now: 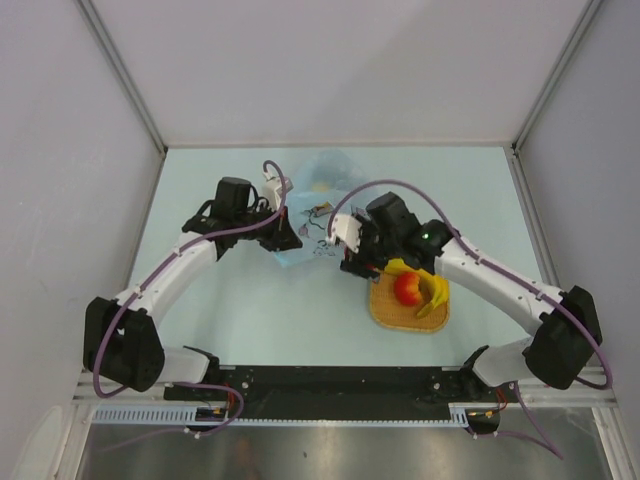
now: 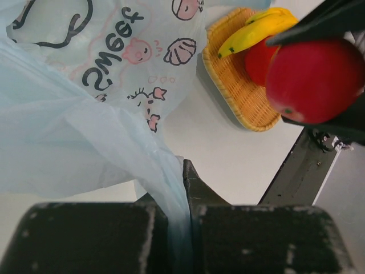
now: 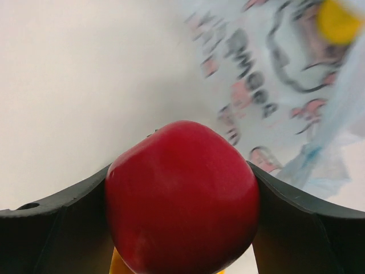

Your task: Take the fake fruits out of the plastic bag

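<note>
The light-blue plastic bag (image 1: pixel 322 190) lies at the table's middle back, with its cartoon print showing in the left wrist view (image 2: pixel 85 114). My left gripper (image 1: pixel 286 238) is shut on the bag's edge (image 2: pixel 181 188). My right gripper (image 1: pixel 362 266) is shut on a red apple (image 3: pixel 182 197), held just left of the woven mat; the apple also shows in the left wrist view (image 2: pixel 313 80). Another red apple (image 1: pixel 407 289) and a yellow banana (image 1: pixel 433 291) lie on the mat. A yellow round fruit (image 3: pixel 339 20) shows through the bag.
The woven orange-yellow mat (image 1: pixel 405 318) lies right of centre, near the front, and also shows in the left wrist view (image 2: pixel 242 100). Grey walls enclose the table on three sides. A black rail (image 1: pixel 330 385) runs along the near edge.
</note>
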Action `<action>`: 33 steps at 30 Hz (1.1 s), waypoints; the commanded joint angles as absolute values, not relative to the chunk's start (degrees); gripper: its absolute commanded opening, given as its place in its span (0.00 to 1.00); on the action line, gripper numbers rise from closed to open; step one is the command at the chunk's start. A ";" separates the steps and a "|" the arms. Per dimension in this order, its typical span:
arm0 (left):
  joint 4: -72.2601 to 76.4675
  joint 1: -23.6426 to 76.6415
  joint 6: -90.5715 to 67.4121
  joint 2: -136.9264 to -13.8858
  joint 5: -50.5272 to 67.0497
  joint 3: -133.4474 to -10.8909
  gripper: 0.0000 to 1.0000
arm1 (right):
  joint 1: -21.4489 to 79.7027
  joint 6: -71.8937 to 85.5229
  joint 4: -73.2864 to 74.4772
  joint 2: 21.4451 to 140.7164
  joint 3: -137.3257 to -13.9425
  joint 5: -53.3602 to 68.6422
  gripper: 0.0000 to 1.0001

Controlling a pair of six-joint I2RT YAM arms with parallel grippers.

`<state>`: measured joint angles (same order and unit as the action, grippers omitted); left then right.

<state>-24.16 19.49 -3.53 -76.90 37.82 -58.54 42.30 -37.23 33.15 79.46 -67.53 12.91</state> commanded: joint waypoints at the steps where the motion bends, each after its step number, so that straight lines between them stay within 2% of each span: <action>1: -22.24 19.16 -3.16 -76.38 38.14 -60.30 0.00 | 44.64 -48.16 42.44 78.05 -62.68 7.13 0.57; 11: -21.53 19.16 -3.08 -74.97 38.23 -58.36 0.00 | 47.63 -54.58 39.91 80.94 -56.69 0.09 0.61; 16: -21.09 19.07 -3.16 -73.83 38.32 -56.87 0.01 | 49.21 -58.18 37.44 83.66 -53.97 -4.39 0.67; 26: -21.01 19.07 -3.34 -72.60 38.50 -56.60 0.00 | 49.13 -58.80 36.12 85.17 -53.53 -7.21 0.87; 27: -20.92 19.07 -3.34 -72.51 38.50 -56.60 0.00 | 49.13 -58.80 36.12 84.82 -53.53 -7.03 0.90; 28: -20.92 19.16 -3.34 -72.68 38.50 -56.60 0.00 | 49.22 -58.62 36.04 84.47 -53.53 -6.68 0.99; 33: -20.74 19.16 -3.52 -73.04 38.76 -56.78 0.00 | 49.31 -58.62 36.82 82.10 -53.44 -6.77 1.00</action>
<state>-22.65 19.46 -3.55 -74.46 37.76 -56.75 48.95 -57.82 36.97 85.23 -53.25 -5.63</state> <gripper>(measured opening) 0.006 0.993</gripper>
